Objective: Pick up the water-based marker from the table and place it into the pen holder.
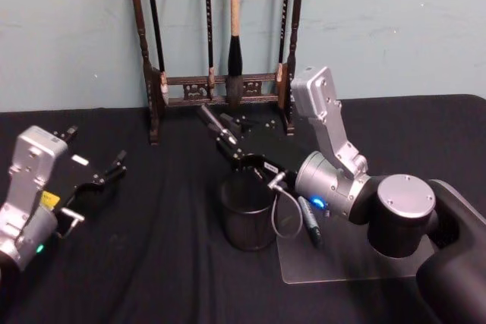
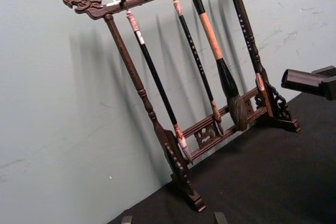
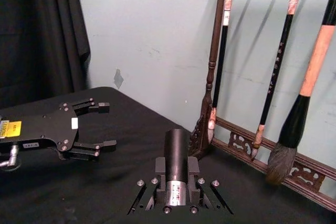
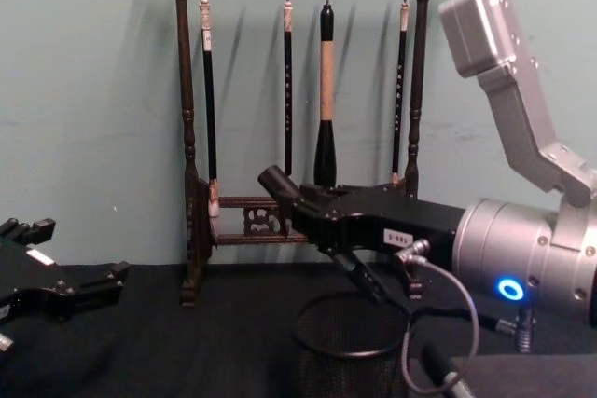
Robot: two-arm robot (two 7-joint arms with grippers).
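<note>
- Head view puts the marker [image 1: 209,117] off the worktop [image 1: 152,263], clamped in the right hand [image 1: 226,140], which is closed around its middle. One end sticks out of the hand, up and toward the back wall.
- That hand hangs just over the far rim of the pen holder [image 1: 247,225]. From the chest view, the marker is clearly above the mouth and not yet in it.
- I judge the pick-up done and the placing in hand. The next move calls for opening the fingers where the hand is, letting the marker drop into the holder.
- Left hand [image 1: 118,167] sits idle and open, low over the worktop on the left, well apart from the holder.
- Count: one marker in the hand, one pen holder, two hands.
- Further out there is one clear sheet [image 1: 342,263] on the worktop just right of the holder. A dark pen-like thing lies on it, though I cannot tell what it is.
- Behind stands one brush rack [image 1: 140,36] with four brushes [image 1: 234,36] hanging from it.
</note>
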